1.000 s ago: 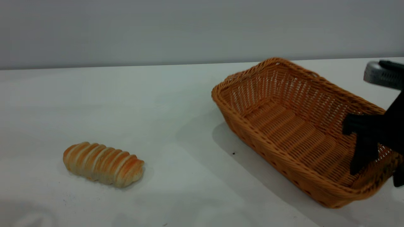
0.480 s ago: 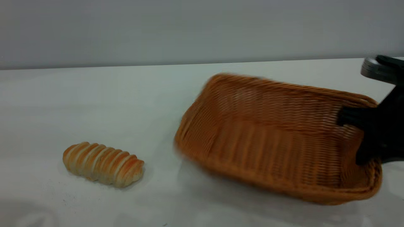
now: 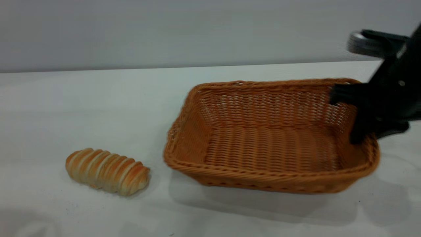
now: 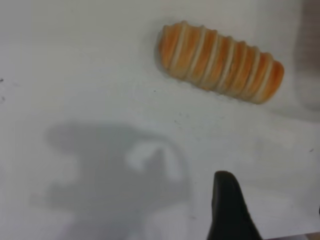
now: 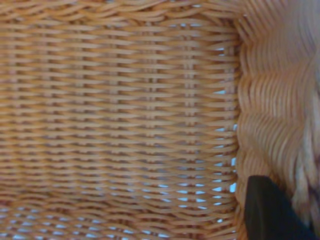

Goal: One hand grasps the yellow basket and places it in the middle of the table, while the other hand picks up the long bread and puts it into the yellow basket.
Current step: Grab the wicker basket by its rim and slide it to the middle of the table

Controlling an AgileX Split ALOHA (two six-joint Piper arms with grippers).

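Note:
The yellow basket is right of the table's middle, its long side toward the camera. My right gripper is shut on the braided rim of its right end, one finger inside and one outside. In the right wrist view the basket's weave fills the frame, with one black fingertip against the wall. I cannot tell whether the basket touches the table. The long bread lies at the front left, apart from the basket. My left gripper hovers open and empty above the table, short of the bread.
A plain grey wall runs behind the table's far edge. The left gripper's shadow falls on the white tabletop beside the bread. A few tiny dark specks mark the table.
The right gripper has carried the basket leftward toward the table's middle and swung it from a diagonal lie to square-on. The bread has not moved.

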